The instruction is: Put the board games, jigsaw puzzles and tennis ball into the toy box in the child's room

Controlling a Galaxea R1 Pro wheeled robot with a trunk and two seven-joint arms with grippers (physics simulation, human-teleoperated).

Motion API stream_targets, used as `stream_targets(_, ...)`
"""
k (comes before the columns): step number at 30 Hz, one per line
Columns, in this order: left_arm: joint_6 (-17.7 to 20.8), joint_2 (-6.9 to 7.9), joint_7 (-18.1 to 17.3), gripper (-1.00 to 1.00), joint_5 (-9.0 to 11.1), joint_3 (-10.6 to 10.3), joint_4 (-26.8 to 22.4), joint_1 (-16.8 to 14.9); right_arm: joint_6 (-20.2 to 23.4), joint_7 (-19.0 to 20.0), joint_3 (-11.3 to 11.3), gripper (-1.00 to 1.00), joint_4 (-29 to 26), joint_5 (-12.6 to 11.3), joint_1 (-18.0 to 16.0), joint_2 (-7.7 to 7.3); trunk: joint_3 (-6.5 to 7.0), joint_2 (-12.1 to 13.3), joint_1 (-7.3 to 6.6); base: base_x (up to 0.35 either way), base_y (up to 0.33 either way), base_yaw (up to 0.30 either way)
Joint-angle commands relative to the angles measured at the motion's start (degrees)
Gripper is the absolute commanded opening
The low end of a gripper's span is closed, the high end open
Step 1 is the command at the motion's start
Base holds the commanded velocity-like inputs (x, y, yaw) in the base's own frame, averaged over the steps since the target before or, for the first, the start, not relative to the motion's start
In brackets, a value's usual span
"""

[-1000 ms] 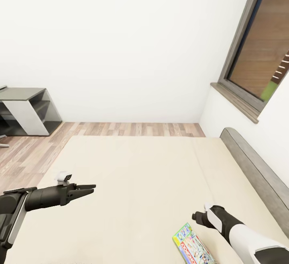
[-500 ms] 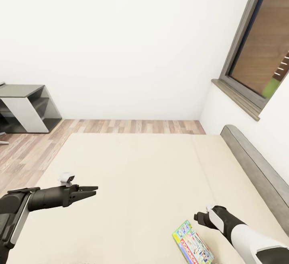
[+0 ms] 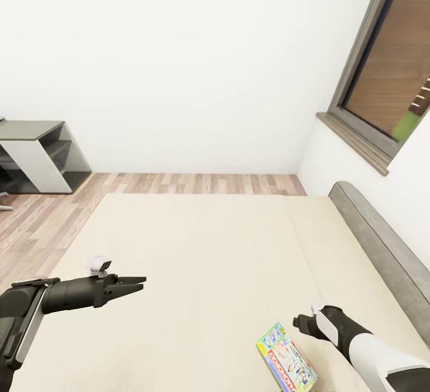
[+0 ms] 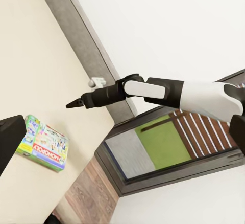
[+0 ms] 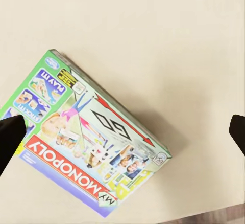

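One of the board games [image 3: 285, 363], a green-edged box with a red "Monopoly" banner, lies flat on the beige bed [image 3: 209, 243] near its front right. My right gripper [image 3: 300, 324] hovers just right of the box's far corner. In the right wrist view the box [image 5: 87, 137] lies below and between the wide-apart fingers [image 5: 9, 139], so that gripper is open and holds nothing. My left gripper [image 3: 141, 283] hangs over the bed's left part, far from the box, open and empty. The left wrist view shows the right gripper [image 4: 71, 104] above the box [image 4: 43, 143].
A grey headboard [image 3: 382, 255] runs along the bed's right side under a grey-framed window [image 3: 388, 70]. Wood-plank floor [image 3: 191, 183] lies beyond the bed up to the white wall. A low dark-grey-topped cabinet [image 3: 36, 159] stands at the far left.
The head camera has tilted slightly, sliding the room upward in view. My right gripper has sunk a little toward the bed beside the board game. The left arm barely moved.
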Motion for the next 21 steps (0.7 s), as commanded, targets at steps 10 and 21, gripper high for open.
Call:
stream_targets(10,0.6,-0.03,-0.2,1.00,0.0,0.0,0.0,0.0,0.3,6.1,0.4,1.00,-0.1,-0.4,0.0,-0.56,-1.03,-0.1,0.03,0.000,0.000,0.000)
stream_targets(21,1.0,-0.40,-0.2,1.00,0.1,-0.9,-0.1,-0.6,0.4,8.1,0.4,1.00,-0.2,-0.4,-0.1,-1.34,-2.05,-0.1,0.03,0.000,0.000,0.000)
